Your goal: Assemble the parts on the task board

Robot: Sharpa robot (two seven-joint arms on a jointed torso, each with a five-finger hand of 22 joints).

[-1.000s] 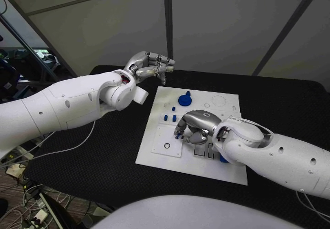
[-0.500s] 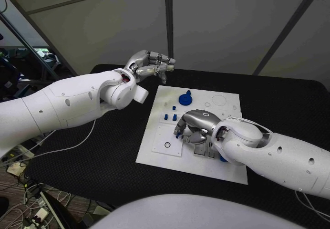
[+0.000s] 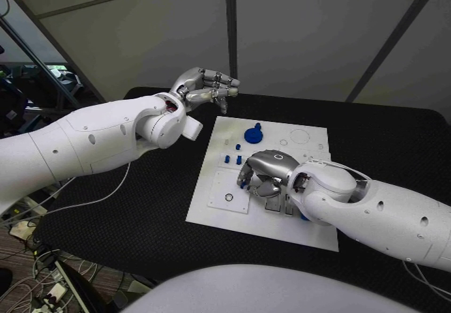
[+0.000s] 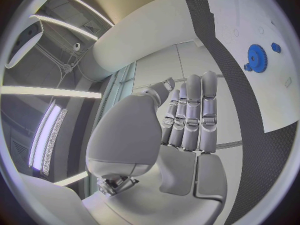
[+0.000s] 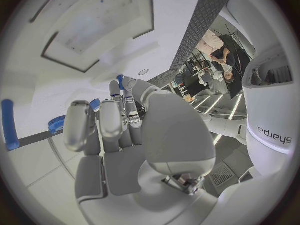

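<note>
- Barely shifting since the earlier frames: right hand [image 3: 265, 171] keeping low over the middle of the task board [image 3: 310, 236], right forearm creeping slightly toward the frame's left; left hand [image 3: 204, 87] staying raised at upper centre-left, off the board.
- Curling down over the board's centre, right hand's fingers [image 5: 81, 125] bunched close together; in the wrist view a small blue part [image 5: 120, 80] showing at the fingertips, a pinch on it looking likely but impossible to confirm.
- Hovering empty above the table [image 3: 113, 222], left hand's fingers [image 4: 190, 115] lying straight and side by side, holding nothing.
- Standing on the board just above the right hand in the head view: blue gear [image 3: 253, 136] with a small blue knob [image 3: 257, 126] beside it; small blue pegs [image 3: 232, 158] sitting in a cluster at the hand's left.
- Lying at the board's lower left: a black ring [image 3: 229, 198] in its recess; a blue piece [image 3: 305, 217] peeking out under the right wrist.
- Judging the step in hand: seating a small part into a slot near the board's middle. Doing it well probably meaning keeping the part upright, lining it with its hole before pressing, and lowering slowly.
- Standing in the way: the right hand's own bulk hiding the target slot from the head view; pegs and gear close enough for stray fingers to knock.
- Trailing across the table at lower left: a white cable [image 3: 94, 202], well apart from the board.
</note>
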